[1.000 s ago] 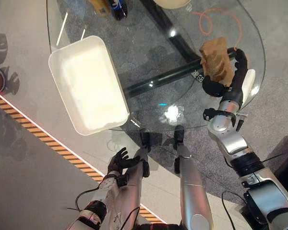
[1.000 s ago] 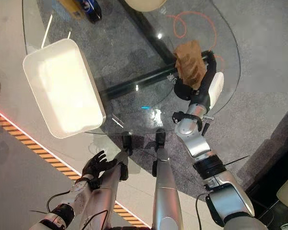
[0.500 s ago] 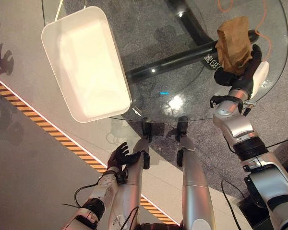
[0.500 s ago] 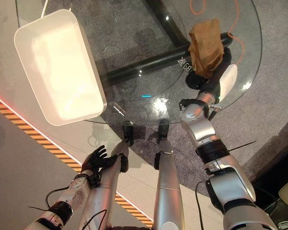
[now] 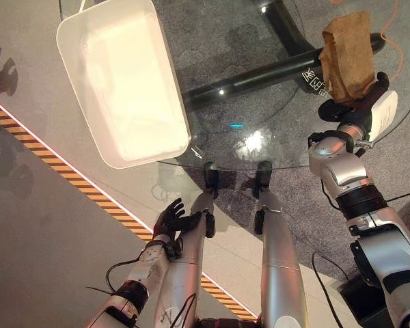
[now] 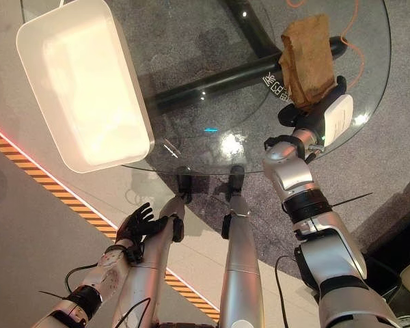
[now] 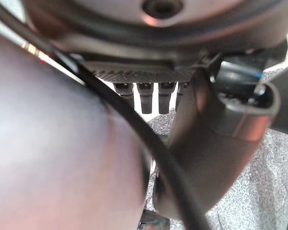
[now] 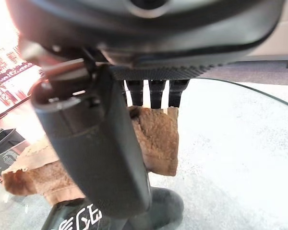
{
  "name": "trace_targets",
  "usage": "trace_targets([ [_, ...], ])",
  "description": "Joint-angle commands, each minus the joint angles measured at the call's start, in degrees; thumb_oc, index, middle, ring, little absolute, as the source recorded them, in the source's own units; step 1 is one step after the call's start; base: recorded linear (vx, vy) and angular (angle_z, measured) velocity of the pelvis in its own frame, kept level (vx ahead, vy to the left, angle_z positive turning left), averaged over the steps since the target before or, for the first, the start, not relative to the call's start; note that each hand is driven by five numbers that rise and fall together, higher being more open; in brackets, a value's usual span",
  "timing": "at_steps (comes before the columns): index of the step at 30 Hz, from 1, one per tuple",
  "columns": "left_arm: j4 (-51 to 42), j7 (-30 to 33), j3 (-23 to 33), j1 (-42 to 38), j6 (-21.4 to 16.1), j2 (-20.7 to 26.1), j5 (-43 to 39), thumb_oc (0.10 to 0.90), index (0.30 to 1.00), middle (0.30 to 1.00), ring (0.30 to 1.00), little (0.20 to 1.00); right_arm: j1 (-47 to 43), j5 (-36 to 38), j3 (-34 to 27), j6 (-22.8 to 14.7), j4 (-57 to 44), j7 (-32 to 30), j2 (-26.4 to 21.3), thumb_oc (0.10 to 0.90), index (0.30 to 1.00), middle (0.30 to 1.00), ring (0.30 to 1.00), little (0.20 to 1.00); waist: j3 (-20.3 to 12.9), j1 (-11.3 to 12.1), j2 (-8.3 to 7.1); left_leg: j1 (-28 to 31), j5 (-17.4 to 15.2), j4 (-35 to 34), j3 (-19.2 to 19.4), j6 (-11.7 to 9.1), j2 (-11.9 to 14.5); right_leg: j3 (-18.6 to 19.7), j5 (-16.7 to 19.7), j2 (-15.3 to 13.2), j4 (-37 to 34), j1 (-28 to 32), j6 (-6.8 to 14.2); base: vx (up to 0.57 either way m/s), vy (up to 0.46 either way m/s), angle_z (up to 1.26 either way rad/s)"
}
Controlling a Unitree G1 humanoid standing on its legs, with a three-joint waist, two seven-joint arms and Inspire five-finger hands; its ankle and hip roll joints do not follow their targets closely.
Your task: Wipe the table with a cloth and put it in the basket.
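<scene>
- My right hand (image 5: 359, 106) is at the upper right of the left eye view, and its fingers are open at the brown cloth (image 5: 347, 55).
- The cloth sticks up past the hand, toward the top edge, over the round glass table (image 5: 260, 137).
- In the right wrist view, the cloth (image 8: 156, 136) sits between the open fingers (image 8: 156, 93) and the thumb.
- The white basket (image 5: 119, 78) is at the upper left, on the far side of the table from the cloth, well apart from it.
- My left hand (image 5: 169, 220) is low in the view, below the table edge, with its fingers loose and holding nothing.
</scene>
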Motion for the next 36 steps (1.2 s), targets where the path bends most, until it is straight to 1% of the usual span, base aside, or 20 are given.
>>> trace_targets([
  [1, -1.27, -0.82, -1.56, 4.94, -0.33, -2.13, -1.48, 0.800, 0.900, 0.900, 0.900, 0.900, -1.36, -0.62, 2.07, 0.76, 1.87, -0.61, -8.63, 0.800, 0.900, 0.900, 0.900, 0.900, -1.29, -0.55, 4.58, -3.26, -6.34, 6.96, -4.52, -1.40, -2.03, -1.57, -0.23, 2.92, -0.76, -1.54, 0.02, 0.00, 0.000, 0.00],
  [6, -1.53, -1.23, -2.02, 5.17, -0.68, -1.76, -1.99, 0.800, 0.900, 0.900, 0.900, 0.900, -2.96, -0.64, 2.96, 0.21, 3.49, 0.66, -9.44, 0.800, 0.900, 0.900, 0.900, 0.900, -1.29, -0.29, 4.88, -4.01, -6.36, 7.47, -4.65, -1.50, -2.16, -1.56, -0.22, 2.87, -0.38, -2.21, 0.04, 0.00, 0.000, 0.01],
  [9, -1.54, -1.64, -2.43, 4.97, -0.87, -1.53, -2.46, 0.800, 0.900, 0.900, 0.900, 0.900, -5.59, -1.22, 4.30, -0.53, 6.24, 1.78, -9.80, 0.800, 0.900, 0.900, 0.900, 0.900, -1.29, 0.04, 5.24, -4.68, -6.47, 7.87, -4.75, -1.49, -2.23, -1.56, -0.29, 2.83, 0.06, -2.93, 0.03, 0.00, 0.000, 0.00],
  [11, -1.81, -1.63, -2.61, 4.92, -0.78, -1.37, -2.63, 0.800, 0.900, 0.900, 0.900, 0.900, -6.92, -0.61, 4.78, -0.37, 7.65, 2.87, -10.09, 0.800, 0.900, 0.900, 0.900, 0.900, -1.29, 0.22, 5.38, -4.90, -6.51, 8.01, -4.81, -1.50, -2.25, -1.64, -0.37, 2.80, 0.30, -3.17, 0.04, 0.00, 0.006, 0.02],
  [15, -2.58, -1.46, -2.99, 4.87, -0.48, -0.74, -3.15, 0.800, 0.900, 0.900, 0.900, 0.900, -9.32, -0.13, 6.82, 0.33, 10.85, 8.67, -10.80, 0.800, 0.900, 0.900, 0.900, 0.900, -1.29, 0.69, 5.53, -5.22, -6.28, 7.92, -4.94, -1.51, -2.36, -2.02, -0.27, 2.67, 0.35, -3.41, 0.05, 0.00, 0.002, 0.01],
  [16, -2.96, -1.44, -3.01, 4.99, -0.37, -0.54, -3.20, 0.800, 0.900, 0.900, 0.900, 0.900, -9.81, -0.42, 7.66, 0.65, 11.18, 11.94, -11.14, 0.800, 0.900, 0.900, 0.900, 0.900, -1.29, 0.78, 5.55, -5.34, -6.29, 7.99, -5.00, -1.53, -2.38, -2.06, -0.29, 2.65, 0.47, -3.55, 0.06, 0.00, 0.000, 0.00],
  [17, -3.14, -1.43, -2.99, 5.03, -0.30, -0.46, -3.21, 0.800, 0.900, 0.900, 0.900, 0.900, -10.01, -0.38, 8.04, 0.84, 11.21, 13.14, -11.27, 0.800, 0.900, 0.900, 0.900, 0.900, -1.29, 0.82, 5.58, -5.41, -6.26, 7.99, -5.00, -1.54, -2.38, -2.08, -0.28, 2.63, 0.48, -3.61, 0.06, 0.00, 0.000, 0.00],
  [18, -3.42, -1.42, -3.01, 4.99, -0.23, -0.26, -3.35, 0.800, 0.900, 0.900, 0.900, 0.900, -10.56, 0.48, 9.06, 1.39, 11.43, 15.12, -11.66, 0.663, 0.782, 0.782, 0.782, 0.763, -1.29, 0.89, 5.62, -5.54, -6.22, 8.00, -5.00, -1.48, -2.45, -2.07, -0.24, 2.63, 0.55, -3.85, 0.02, 0.00, 0.000, 0.00],
  [19, -3.53, -1.46, -2.98, 4.99, -0.21, -0.17, -3.39, 0.800, 0.900, 0.900, 0.900, 0.900, -10.73, 1.02, 9.40, 1.81, 11.56, 16.02, -11.81, 0.388, 0.547, 0.547, 0.547, 0.488, -1.29, 0.92, 5.62, -5.68, -6.24, 8.10, -4.99, -1.50, -2.47, -2.07, -0.23, 2.62, 0.63, -3.99, 0.02, 0.00, 0.000, 0.00],
  [20, -3.41, -1.75, -3.08, 5.10, -0.41, 0.03, -3.56, 0.800, 0.900, 0.900, 0.900, 0.900, -10.81, 2.40, 10.02, 1.44, 11.98, 16.41, -11.86, 0.100, 0.300, 0.300, 0.300, 0.200, -1.29, 0.99, 5.63, -5.85, -6.21, 8.15, -4.92, -1.50, -2.35, -2.16, -0.23, 2.53, 0.73, -4.16, 0.00, 0.00, 0.000, 0.00],
  [23, -3.25, -2.11, -3.07, 5.28, -0.70, 0.38, -3.93, 0.800, 0.900, 0.900, 0.900, 0.900, -10.93, 2.36, 10.64, 0.49, 12.70, 18.09, -12.23, 0.100, 0.300, 0.300, 0.300, 0.200, -1.29, 1.07, 5.58, -6.20, -6.27, 8.43, -4.94, -1.56, -2.36, -2.26, -0.35, 2.59, 1.13, -4.47, 0.03, 0.00, 0.000, 0.00],
  [25, -3.14, -2.56, -3.02, 5.63, -1.09, 0.40, -3.81, 0.800, 0.900, 0.900, 0.900, 0.900, -11.15, 0.99, 11.07, -0.15, 13.39, 19.30, -12.30, 0.100, 0.300, 0.300, 0.300, 0.200, -1.29, 1.22, 5.68, -6.29, -6.27, 8.41, -4.92, -1.55, -2.37, -2.35, -0.48, 2.63, 1.21, -4.57, -0.01, 0.00, 0.000, 0.00],
  [36, -3.71, -3.23, -3.19, 6.67, -1.68, 0.41, -4.05, 0.800, 0.900, 0.900, 0.900, 0.900, -12.04, -0.86, 10.85, -2.10, 11.40, 18.61, -12.49, 0.100, 0.300, 0.300, 0.300, 0.200, -1.29, 1.60, 5.64, -6.24, -6.42, 8.58, -5.48, -1.59, -2.61, -2.34, -0.65, 2.74, 1.52, -4.46, 0.18, 0.00, 0.003, -0.01],
])
